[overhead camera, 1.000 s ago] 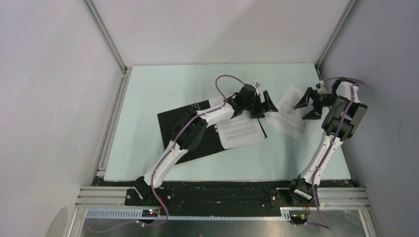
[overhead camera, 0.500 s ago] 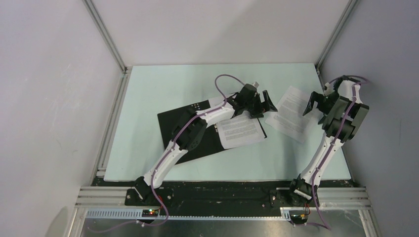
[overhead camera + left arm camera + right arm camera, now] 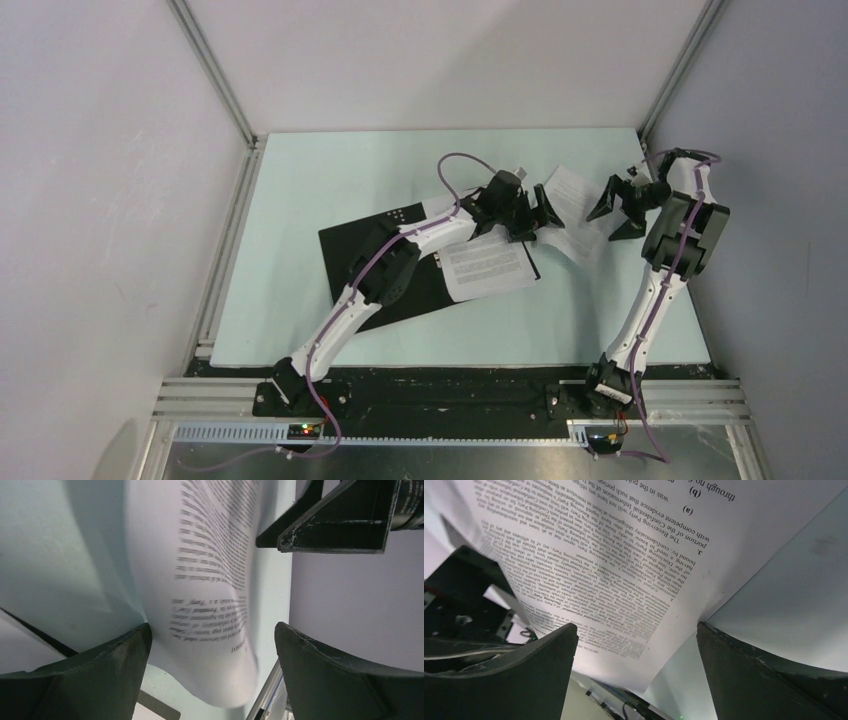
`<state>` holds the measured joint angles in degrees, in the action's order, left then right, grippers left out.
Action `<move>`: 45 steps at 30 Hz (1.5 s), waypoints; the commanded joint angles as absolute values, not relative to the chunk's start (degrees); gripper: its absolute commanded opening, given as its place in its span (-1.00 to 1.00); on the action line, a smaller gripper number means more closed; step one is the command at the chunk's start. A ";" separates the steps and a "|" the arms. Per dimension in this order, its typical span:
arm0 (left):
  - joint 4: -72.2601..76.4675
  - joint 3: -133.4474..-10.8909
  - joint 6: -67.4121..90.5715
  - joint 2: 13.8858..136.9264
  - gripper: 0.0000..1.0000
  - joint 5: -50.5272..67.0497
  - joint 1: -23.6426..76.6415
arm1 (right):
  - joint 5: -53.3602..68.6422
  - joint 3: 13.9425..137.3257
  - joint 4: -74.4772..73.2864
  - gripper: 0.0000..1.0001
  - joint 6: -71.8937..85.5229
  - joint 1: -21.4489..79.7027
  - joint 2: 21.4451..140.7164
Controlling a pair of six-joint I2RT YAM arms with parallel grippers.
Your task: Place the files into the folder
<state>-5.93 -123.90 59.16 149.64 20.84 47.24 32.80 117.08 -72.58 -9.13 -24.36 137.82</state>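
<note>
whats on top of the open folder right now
One printed sheet lies on the right part of the folder. The left arm crosses above the folder's middle, so anything lying under the arm there is hidden.

Pale mint tabletop enclosed on three sides by plain panels: left wall, back wall, right wall, all white-grey and matte. Far corners marked by slanting aluminium posts, left and right. Left edge of surface bordered by aluminium rail. Near edge closed by black strip, backed by aluminium frame and bare metal sheet. Light even and diffuse. Soft shadow cast low on left wall. No window seen.
</note>
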 commanded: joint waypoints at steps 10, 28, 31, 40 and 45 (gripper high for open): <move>10.22 -125.37 64.35 149.91 0.96 32.72 47.02 | 43.34 116.95 -73.66 0.85 -12.19 -23.39 140.70; 0.91 -125.37 66.13 146.96 0.98 20.32 47.19 | 49.86 101.27 -70.69 0.99 -7.67 -25.22 137.03; 1.37 -125.01 66.30 146.74 0.91 20.56 47.35 | 49.80 100.12 -70.40 0.99 -7.76 -25.22 136.75; -1.27 -122.35 69.92 145.33 0.67 21.41 47.29 | 45.52 89.82 -66.69 0.99 -3.59 -25.59 127.62; -1.41 -122.69 71.17 145.57 0.60 22.89 47.29 | 48.50 80.25 -61.74 0.99 1.11 -26.29 122.27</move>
